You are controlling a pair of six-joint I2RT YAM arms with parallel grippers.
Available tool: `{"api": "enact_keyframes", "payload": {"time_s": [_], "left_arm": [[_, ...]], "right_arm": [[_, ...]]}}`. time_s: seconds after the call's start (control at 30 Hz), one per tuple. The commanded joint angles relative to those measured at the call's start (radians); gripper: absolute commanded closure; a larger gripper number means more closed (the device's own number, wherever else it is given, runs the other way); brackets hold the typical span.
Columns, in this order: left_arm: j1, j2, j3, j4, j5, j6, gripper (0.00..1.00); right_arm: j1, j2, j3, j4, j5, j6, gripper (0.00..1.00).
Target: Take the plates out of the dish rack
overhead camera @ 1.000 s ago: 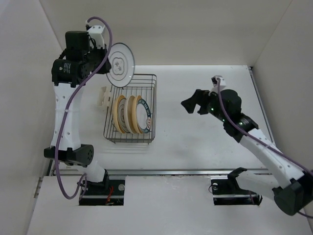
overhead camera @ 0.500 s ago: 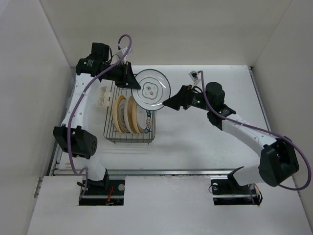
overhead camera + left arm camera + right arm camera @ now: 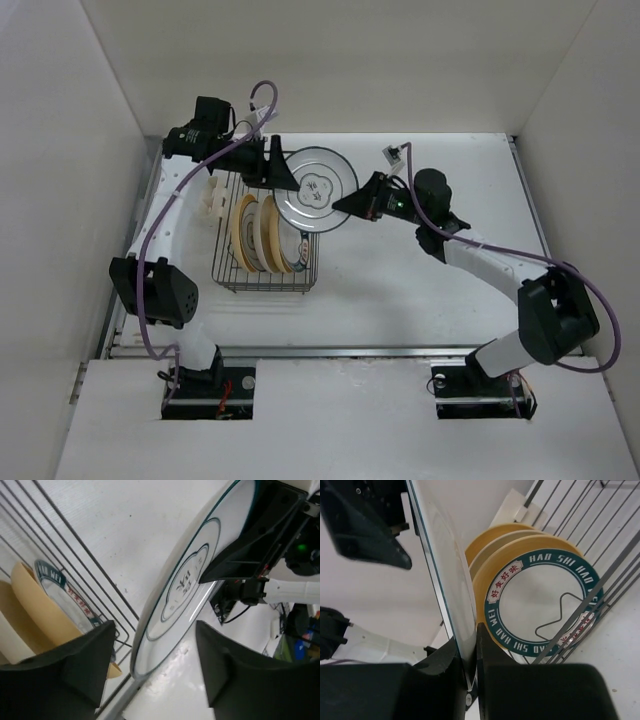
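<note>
Handover likely: white grey-marked plate (image 3: 318,187) has swung from the dish rack (image 3: 260,288) far-left corner to above far-right, right claw (image 3: 345,205) now clenched on its rim, left claw (image 3: 282,175) opening to let go.

the white plate (image 3: 318,188) hangs tilted over the dish rack's (image 3: 260,288) far right corner, left gripper (image 3: 280,173) at one edge and right gripper (image 3: 343,207) at the other, so that corner is shut off from above. upright plates (image 3: 262,232) crowd the rack's middle. a cream plastic piece (image 3: 210,195) sits just left of it. the table (image 3: 420,300) right of the rack is open for passing.
</note>
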Motion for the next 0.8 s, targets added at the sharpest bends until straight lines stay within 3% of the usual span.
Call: {"api": "enact_keyframes", "payload": {"time_s": [0.0,0.1,0.27,0.4,0.53,0.77], "left_arm": [[-0.016,-0.075,0.012,-0.039,-0.143,-0.01,0.33],[-0.016,-0.086,0.06,-0.071,-0.408,0.015,0.01],[-0.016,-0.12,0.097,-0.1,-0.692,0.035,0.0],[-0.016,-0.146,0.075,-0.123,-0.874,0.068,0.0],[-0.016,-0.146,0.037,-0.187,-0.996,0.096,0.0],[-0.016,-0.127,-0.08,-0.221,-1.027,0.105,0.0]], "right_arm": [[-0.006,-0.08,0.005,0.03,0.101,-0.03,1.0],[-0.054,-0.15,-0.004,-0.123,0.17,-0.03,1.0],[-0.158,-0.311,-0.063,-0.311,0.374,-0.03,1.0],[-0.279,-0.417,-0.122,-0.582,0.651,-0.03,1.0],[-0.383,-0.437,-0.229,-0.603,0.611,-0.021,1.0],[-0.463,-0.279,-0.299,-0.549,0.546,-0.001,1.0]]}}
